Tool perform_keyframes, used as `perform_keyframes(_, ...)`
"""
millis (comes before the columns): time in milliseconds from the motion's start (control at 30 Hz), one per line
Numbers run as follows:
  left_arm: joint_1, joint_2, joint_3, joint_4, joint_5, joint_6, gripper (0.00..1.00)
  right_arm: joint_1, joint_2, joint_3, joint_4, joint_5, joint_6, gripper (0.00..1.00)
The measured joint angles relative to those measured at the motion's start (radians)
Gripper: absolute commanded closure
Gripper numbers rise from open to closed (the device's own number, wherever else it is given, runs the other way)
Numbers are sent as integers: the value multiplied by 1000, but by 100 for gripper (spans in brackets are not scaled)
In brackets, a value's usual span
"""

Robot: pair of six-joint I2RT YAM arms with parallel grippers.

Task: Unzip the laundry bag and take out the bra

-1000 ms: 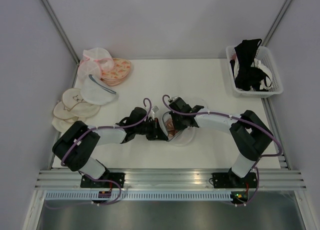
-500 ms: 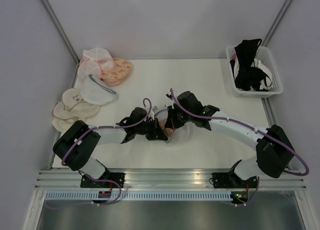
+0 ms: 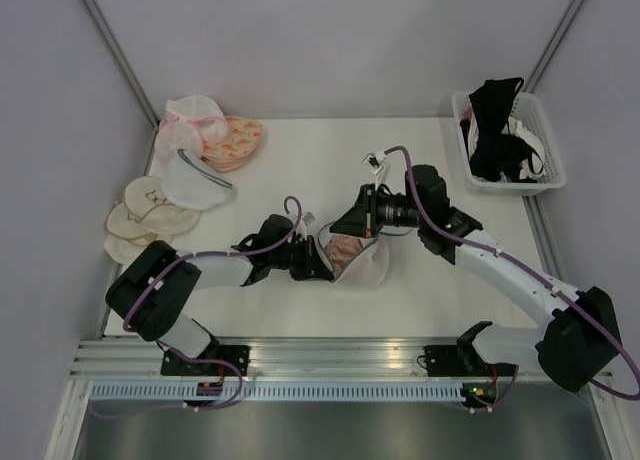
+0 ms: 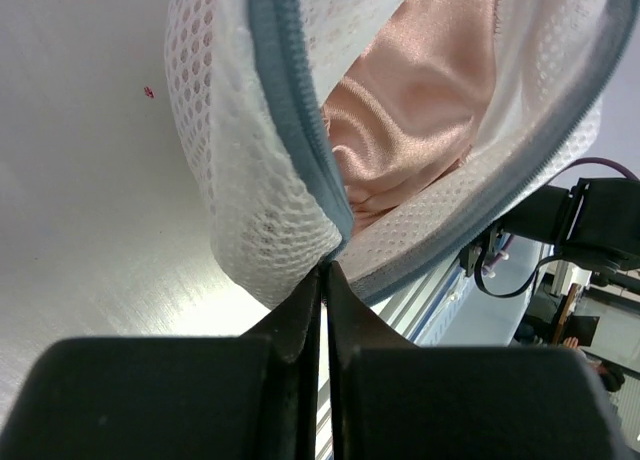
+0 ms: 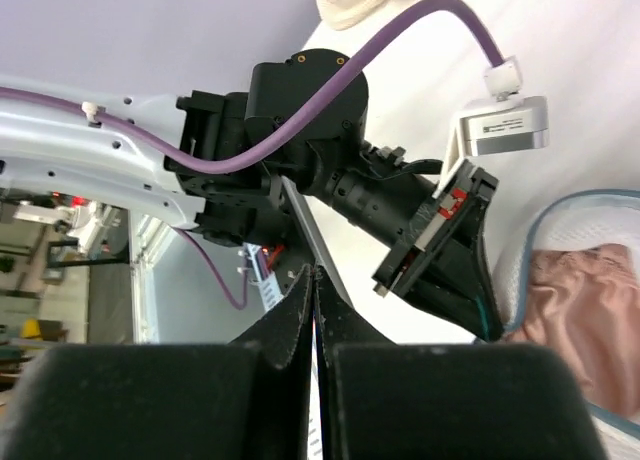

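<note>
Right now the left gripper point(image 4: 325, 268) has its fingers point(image 4: 296, 320) pressed together on the grey-blue rim of the laundry bag point(image 4: 240, 180). The bag lies in the middle of the table point(image 3: 420, 160), a bit closer to the near edge. It gapes open, and the pink bra point(image 4: 420, 100) sits inside. The right gripper point(image 5: 315, 272) has its fingers together too, high above the bag's far side. They pinch nothing. Since a second ago the right arm has swung up, and the bag has opened wider.
</note>
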Motion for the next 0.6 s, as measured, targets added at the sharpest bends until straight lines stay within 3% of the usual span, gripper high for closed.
perform_keyframes(33, 0, 0, 0, 0, -1, 0, 98, -9, -7, 16, -28, -3, -14, 99)
perform_keyframes(67, 2, 0, 0, -1, -1, 0, 98, -11, -9, 39, -71, 13, -37, 89)
perform_keyframes(167, 2, 3, 0, -1, -1, 0, 98, -8, 2, 110, -207, 103, -109, 74)
perform_keyframes(333, 2, 26, 1, 5, -1, -1, 98, 1, 64, 132, -330, 249, -197, 66)
perform_keyframes(600, 4, 39, 6, 10, 1, -11, 98, 123, 257, 107, -359, 400, -236, 54)
